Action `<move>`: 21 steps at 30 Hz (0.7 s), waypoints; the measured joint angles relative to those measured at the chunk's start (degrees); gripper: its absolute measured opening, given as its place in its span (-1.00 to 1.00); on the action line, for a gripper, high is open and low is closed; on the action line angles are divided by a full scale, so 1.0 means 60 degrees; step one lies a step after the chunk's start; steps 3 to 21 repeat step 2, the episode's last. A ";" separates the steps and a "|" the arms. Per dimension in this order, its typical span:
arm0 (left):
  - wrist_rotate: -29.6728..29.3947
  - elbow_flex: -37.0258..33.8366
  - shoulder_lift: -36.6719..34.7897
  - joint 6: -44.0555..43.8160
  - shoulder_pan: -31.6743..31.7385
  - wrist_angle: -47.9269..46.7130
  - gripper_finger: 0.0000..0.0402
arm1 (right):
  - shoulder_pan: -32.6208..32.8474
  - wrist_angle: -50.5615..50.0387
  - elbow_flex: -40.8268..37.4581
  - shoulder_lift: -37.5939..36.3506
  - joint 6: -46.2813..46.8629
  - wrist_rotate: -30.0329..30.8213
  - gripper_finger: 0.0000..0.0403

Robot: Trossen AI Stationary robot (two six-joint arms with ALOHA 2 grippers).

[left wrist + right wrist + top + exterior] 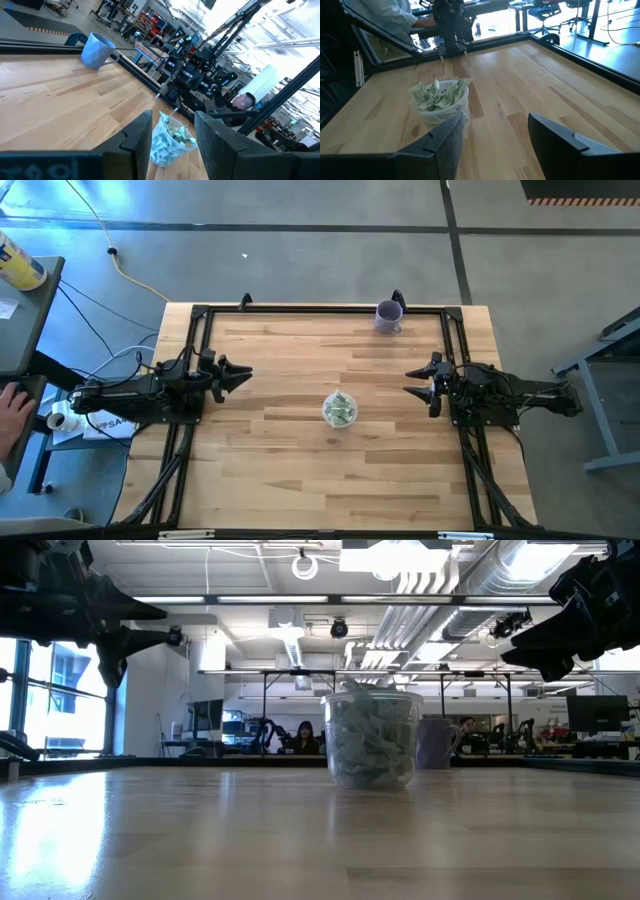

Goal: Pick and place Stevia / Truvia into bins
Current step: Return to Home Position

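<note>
Now the clear cup point(340, 411) stands upright near the middle of the wooden table point(300, 480), a little toward the right arm's side, and it is filled with green and white sachets point(439, 95) that pile up past its rim. No sachets show loose on the tabletop in the high view. The left gripper point(243, 377) hangs above the left side of the table, pointing toward the centre and well apart from the cup; in its wrist view its two dark fingers point(137, 135) stand spread with nothing between them, and the cup point(167, 145) shows through the gap farther off. The right gripper point(410, 383) hangs above the right side of the table, facing the left one across the cup, also well apart from it; its fingers point(447, 137) are spread and empty too, with the cup point(440, 114) ahead of one of them. A bluish mug point(389, 316) sits at the far edge of the table, near the frame rail, well apart from the cup. In the low view both grippers sit high above the tabletop at either side, with the cup point(372, 740) between them. A person's hand point(12, 405) rests at a desk beside the table, beyond the left arm.
</note>
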 joint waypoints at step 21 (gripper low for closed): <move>0.0000 0.0000 0.0000 0.0003 -0.0002 0.0000 -0.10 | 0.0000 0.0002 0.0000 -0.0002 0.0000 0.0002 0.06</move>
